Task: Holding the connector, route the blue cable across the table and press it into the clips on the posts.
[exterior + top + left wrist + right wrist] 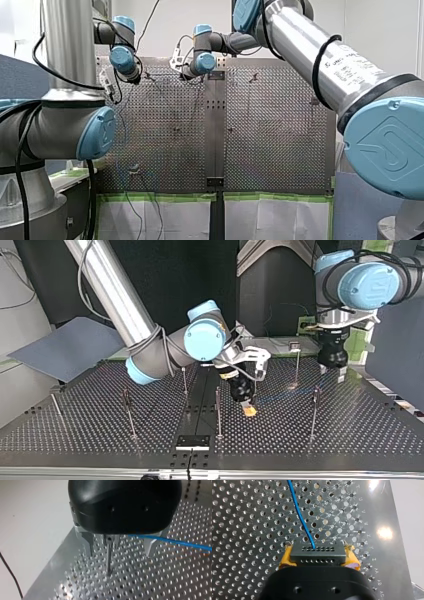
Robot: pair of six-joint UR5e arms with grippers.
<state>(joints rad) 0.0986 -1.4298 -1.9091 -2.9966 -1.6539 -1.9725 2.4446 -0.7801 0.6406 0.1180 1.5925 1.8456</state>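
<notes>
A dark grey rectangular connector (pixel 317 553) with rows of small holes is clenched between the yellow pads (pixel 286 558) of the right gripper (pixel 318 560), whose fingers are pressed against its two short sides. A thin blue cable (pixel 299 515) is seen leaving the connector's forward face and running in a gentle curve away over the silver perforated metal table (pixel 242 525). In the top view this gripper is held low over the table near a thin metal middle post (pixel 218 410). The cable is traced faintly from it toward that view's right, where the other arm's gripper is poised at about post-top height near the right-hand front post. In the left wrist view the black left gripper (pixel 119 547) is shown released: its metal fingers (pixel 88 542) are spread apart and nothing is gripped. A slender upright post (pixel 108 560) is framed between them, planted in one of the table's holes. The blue cable is stretched out from behind the gripper body and past one finger. Whether it is seated in the clip at that post's top cannot be told. Further thin posts are stood well apart across the table in the top view.
</notes>
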